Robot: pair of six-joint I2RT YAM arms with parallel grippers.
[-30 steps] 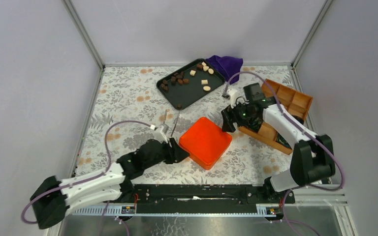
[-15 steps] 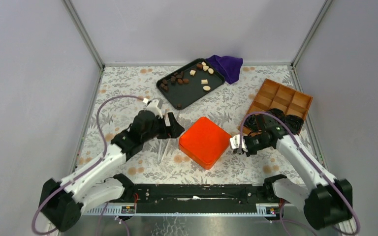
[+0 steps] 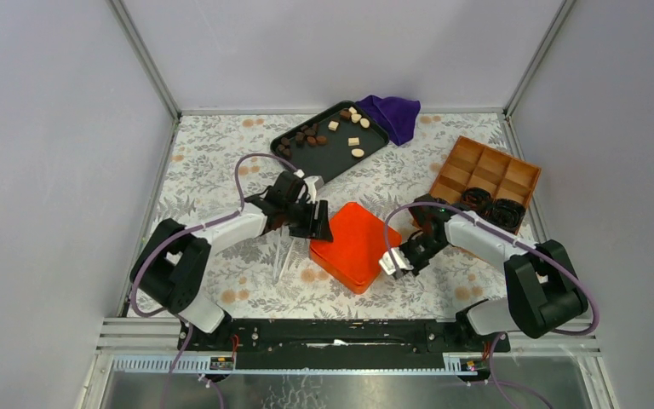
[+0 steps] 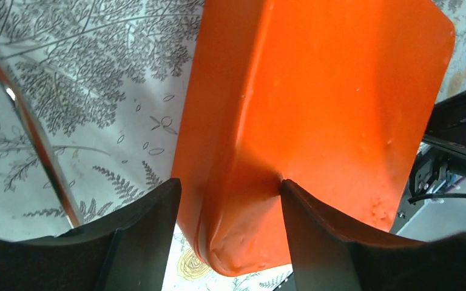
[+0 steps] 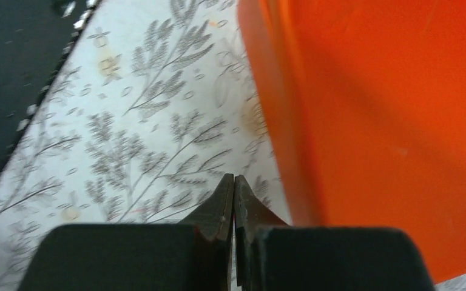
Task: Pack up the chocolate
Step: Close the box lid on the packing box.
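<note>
Left end effector (image 4: pixel 227 188) spread astride one corner of the orange box (image 3: pixel 355 245) at mid-surface; right end effector (image 5: pixel 234 200) pressed together, empty, low beside the box's opposite side. Chocolates (image 3: pixel 306 136) on the black tray (image 3: pixel 332 166) near the far edge, wooden divider tray (image 3: pixel 485 170) by the right edge. Risks: box skidding or tipping under one-sided pressure, rounded corner slipping free, tongs (image 3: pixel 283 256) getting knocked.
</note>
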